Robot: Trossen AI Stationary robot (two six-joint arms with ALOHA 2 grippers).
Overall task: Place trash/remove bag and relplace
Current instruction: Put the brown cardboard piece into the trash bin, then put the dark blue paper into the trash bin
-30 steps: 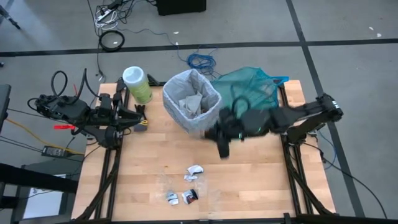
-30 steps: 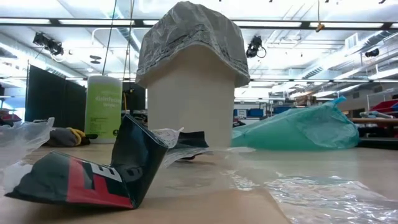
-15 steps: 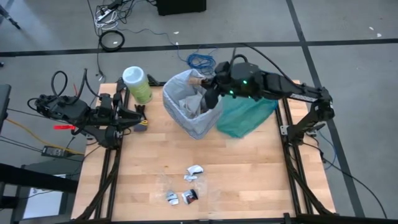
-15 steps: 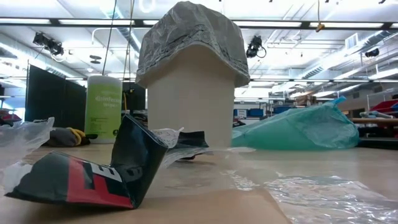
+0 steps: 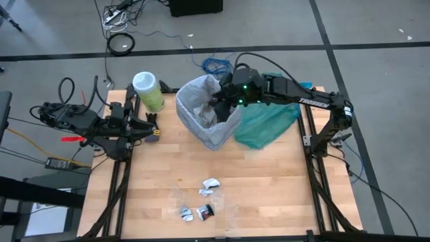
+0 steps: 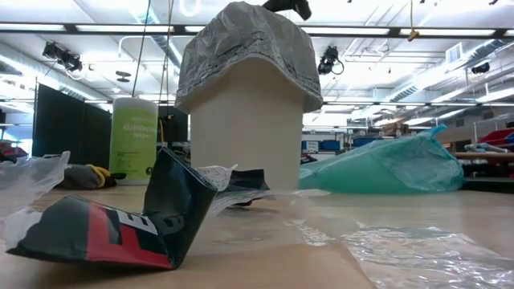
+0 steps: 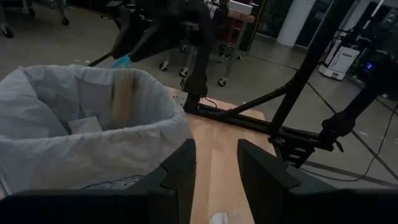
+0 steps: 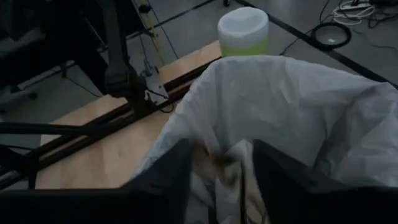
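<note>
The trash (image 5: 201, 199) is lying in two places: a few crumpled scraps are sitting on the worktop (image 5: 269, 195) near its front edge, well apart from the bin (image 5: 205, 128), and paper pieces are already resting inside the bin. The bag (image 5: 195, 94), a pale crinkly liner, is lining the bin, its rim folded over the bin's lip.

The right hand (image 5: 225, 101) is hovering over the bin's mouth; in the right wrist view its two fingers (image 8: 168, 180) are standing apart above the liner's interior, and a brownish scrap (image 8: 214, 163) is showing between them, though whether it is touching them or already lying in the bin cannot be told from this angle. The left hand (image 7: 214, 168) is waiting at the worktop's left edge, jaws parted and holding nothing, facing the bin.

The step in hand appears to be dropping a piece into the bin. To do it well, the right hand should be keeping its fingers wide and centred over the opening, clear of the liner's rim, so that nothing is snagging the thin plastic. A teal bag (image 5: 269, 117) is lying just beside the bin, under the right arm, and a green canister (image 5: 148, 91) is standing at the bin's other side.
</note>
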